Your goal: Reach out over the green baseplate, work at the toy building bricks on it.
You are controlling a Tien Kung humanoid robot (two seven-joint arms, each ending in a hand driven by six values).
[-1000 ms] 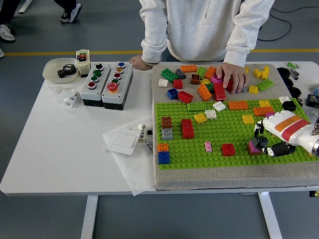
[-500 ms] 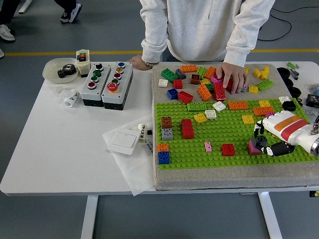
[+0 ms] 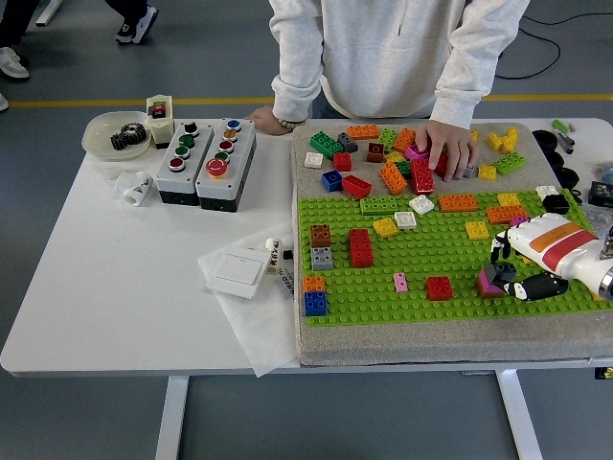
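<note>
Mostly bare green baseplate (image 3: 421,254), scattered bricks (image 3: 360,247)

The right robot hand (image 3: 512,273), reaching in from the right over the green baseplate (image 3: 421,257), has shifted only slightly. The grey top of the grey-and-magenta brick (image 3: 492,280) at its fingertips still shows, as it did a second ago.
</note>
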